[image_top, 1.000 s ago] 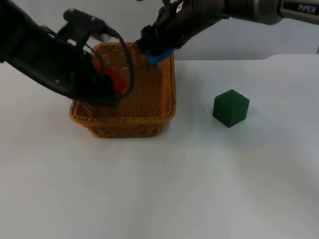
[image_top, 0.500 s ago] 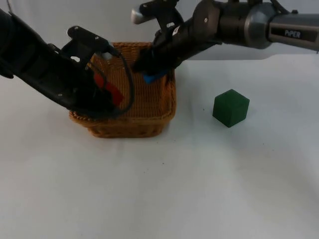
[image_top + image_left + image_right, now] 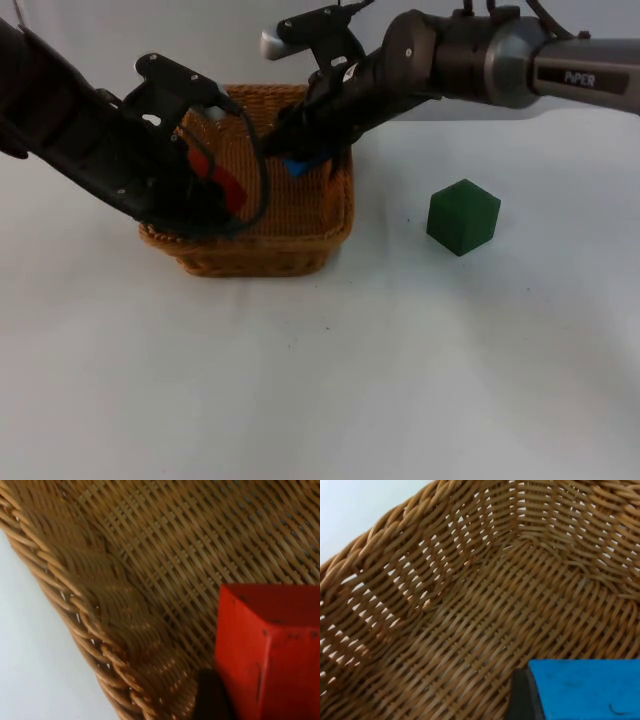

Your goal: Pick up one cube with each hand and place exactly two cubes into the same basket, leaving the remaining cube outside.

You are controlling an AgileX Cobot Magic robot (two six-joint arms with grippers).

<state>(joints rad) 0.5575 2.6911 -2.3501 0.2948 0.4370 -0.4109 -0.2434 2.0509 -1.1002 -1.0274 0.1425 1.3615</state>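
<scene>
On the white table (image 3: 320, 380) we see, toward the far side and left of centre, a brown wicker basket (image 3: 300, 252), and both of our arms reach down into it. Our left arm comes in from the left edge and hangs over the basket's left half. Our right arm stretches across from the right and dips in over the far right rim.

Well apart from the basket, out on the bare table to its right, sits a green cube (image 3: 463, 216), upright and touched by neither arm.

Inside the basket, our left gripper (image 3: 218, 183) is closed around a red cube (image 3: 222, 182). From the left wrist camera the red cube (image 3: 267, 652) looms close against the woven floor and the basket wall (image 3: 90, 605), with a dark fingertip (image 3: 212, 697) pressed to its side. We cannot tell whether the cube touches the weave beneath it.

Our right gripper (image 3: 298, 160) sits just inside the far right part of the basket, clamped on a blue cube (image 3: 297, 166). The right wrist camera shows that blue cube (image 3: 585, 690) held over the basket floor (image 3: 470, 645), a dark fingertip (image 3: 522, 695) flat against its side.
</scene>
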